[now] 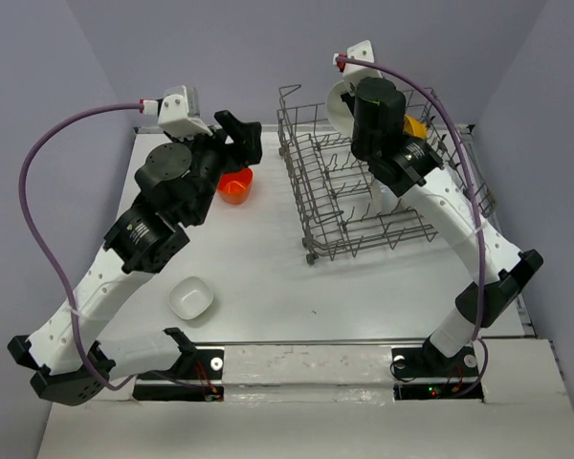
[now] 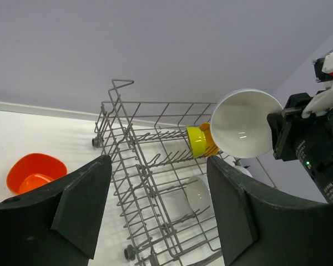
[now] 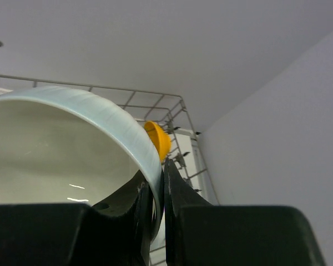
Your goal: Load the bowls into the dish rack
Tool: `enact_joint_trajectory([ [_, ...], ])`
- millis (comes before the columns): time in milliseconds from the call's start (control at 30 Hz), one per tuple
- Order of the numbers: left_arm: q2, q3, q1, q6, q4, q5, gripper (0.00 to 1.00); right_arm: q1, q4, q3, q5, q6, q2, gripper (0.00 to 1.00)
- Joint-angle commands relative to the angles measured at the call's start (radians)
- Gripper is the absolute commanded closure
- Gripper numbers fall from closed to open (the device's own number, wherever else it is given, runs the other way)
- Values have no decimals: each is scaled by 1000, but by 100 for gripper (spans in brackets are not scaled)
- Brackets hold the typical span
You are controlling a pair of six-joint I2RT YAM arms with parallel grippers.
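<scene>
The grey wire dish rack (image 1: 311,206) (image 2: 134,166) stands on the right half of the table. My right gripper (image 1: 346,103) (image 3: 162,173) is shut on the rim of a white bowl (image 1: 335,107) (image 2: 245,123) (image 3: 55,144), holding it tilted above the rack's far end. A lime green bowl (image 2: 197,141) and an orange-yellow bowl (image 1: 416,127) (image 3: 158,139) stand on edge in the rack. A white bowl (image 2: 198,194) sits lower in it. My left gripper (image 1: 231,129) (image 2: 158,166) is open and empty, well above a red-orange bowl (image 1: 235,185) (image 2: 34,172) on the table.
Another white bowl (image 1: 191,297) lies on the table near the left arm's base. Purple-grey walls close in behind and on both sides. The rack's tall sides and upright prongs rise beneath the right arm.
</scene>
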State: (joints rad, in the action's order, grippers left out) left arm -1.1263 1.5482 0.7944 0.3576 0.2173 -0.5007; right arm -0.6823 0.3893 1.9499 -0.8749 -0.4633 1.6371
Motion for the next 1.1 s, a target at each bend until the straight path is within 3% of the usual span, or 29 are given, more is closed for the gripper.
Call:
enact_joint_trajectory([
  [0, 54, -57, -4, 32, -42, 11, 21, -6, -197, -20, -212, -127, -8, 99],
  [100, 114, -101, -4, 38, -32, 17, 21, -16, -295, -86, -306, -254, -10, 99],
  [200, 157, -145, -4, 43, -19, 19, 21, -34, -521, -183, -422, -416, -16, 99],
  [300, 184, -168, -4, 43, 4, 16, 21, -57, -605, -218, -472, -500, -7, 99],
  [633, 269, -186, -6, 12, 93, -7, 21, -83, -632, -236, -667, -627, 63, 99],
  [833, 295, -207, -4, 7, 96, 13, 21, -83, -527, -253, -688, -561, 43, 99],
  [1067, 290, -243, -4, 12, 79, 47, 21, -83, -520, -331, -696, -554, 43, 99],
])
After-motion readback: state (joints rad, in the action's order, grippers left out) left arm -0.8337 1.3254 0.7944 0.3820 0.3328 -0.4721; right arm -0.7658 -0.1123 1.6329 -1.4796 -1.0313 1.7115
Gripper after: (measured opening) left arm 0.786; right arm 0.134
